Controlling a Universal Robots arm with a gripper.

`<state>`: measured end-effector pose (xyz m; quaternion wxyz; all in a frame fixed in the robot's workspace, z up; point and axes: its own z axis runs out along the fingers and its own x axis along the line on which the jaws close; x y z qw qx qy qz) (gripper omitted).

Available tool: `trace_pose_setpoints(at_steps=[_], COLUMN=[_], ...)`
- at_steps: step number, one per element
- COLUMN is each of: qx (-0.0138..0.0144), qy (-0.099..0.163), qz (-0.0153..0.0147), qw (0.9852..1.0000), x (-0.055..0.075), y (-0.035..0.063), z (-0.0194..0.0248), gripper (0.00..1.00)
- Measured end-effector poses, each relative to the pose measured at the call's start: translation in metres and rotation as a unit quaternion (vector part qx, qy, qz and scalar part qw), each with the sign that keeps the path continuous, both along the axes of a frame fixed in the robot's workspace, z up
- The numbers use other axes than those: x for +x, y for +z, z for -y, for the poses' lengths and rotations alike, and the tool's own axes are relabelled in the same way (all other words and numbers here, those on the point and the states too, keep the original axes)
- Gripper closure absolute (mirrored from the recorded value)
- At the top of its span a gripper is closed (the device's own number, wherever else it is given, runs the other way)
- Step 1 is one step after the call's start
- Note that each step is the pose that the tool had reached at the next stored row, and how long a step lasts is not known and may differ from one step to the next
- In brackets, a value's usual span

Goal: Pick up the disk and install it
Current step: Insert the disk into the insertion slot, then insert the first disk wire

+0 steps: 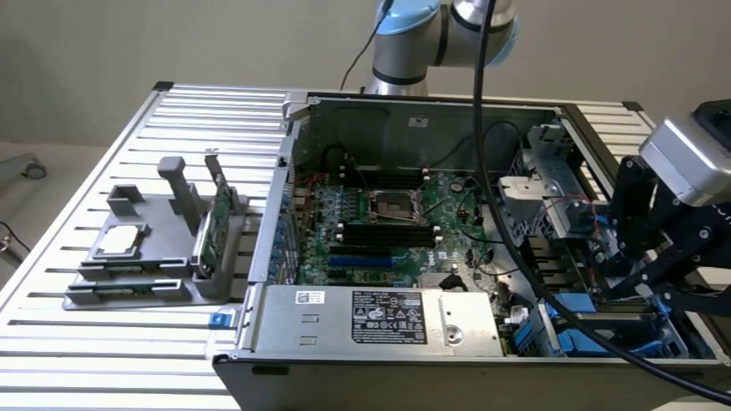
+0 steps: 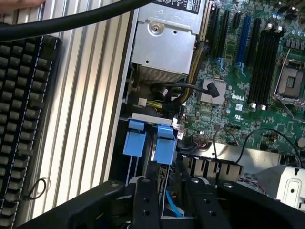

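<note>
Disk [image 2: 165, 143] in its blue frame sits in the computer case [image 1: 300, 128] right by my gripper [image 2: 169, 188], I cannot tell if it grips, and a tilt could jam it there.

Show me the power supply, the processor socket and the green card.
power supply [image 1: 389, 318]: exterior view, black label.
processor socket [image 1: 400, 205]: exterior view, socket centre.
green card [image 1: 214, 227]: exterior view, mid face.

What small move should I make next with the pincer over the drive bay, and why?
Probably a slow, short descent: the pincer hangs close over the blue disk carrier inside the computer case, roughly in line with it.
</note>
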<state>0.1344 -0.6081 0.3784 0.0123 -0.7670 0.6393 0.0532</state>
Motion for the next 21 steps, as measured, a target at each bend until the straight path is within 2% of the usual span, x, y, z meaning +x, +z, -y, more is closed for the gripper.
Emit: trace_pose_setpoints(at_steps=[3,5,13,21], qx=[0.0,0.0002,0.0009,0.0008], qy=[0.003,0.006,0.013,0.015], qz=[0.001,0.0016,0.0043,0.0052], qw=[1.0,1.0,0.9999,0.9999], x=[0.002,0.003,0.008,0.02], y=[-0.0038,-0.0061,-0.0152,-0.0265], z=[-0.0008,-0.0013,-0.0037,-0.0063], gripper=[0.86,0.89,0.89,0.89])
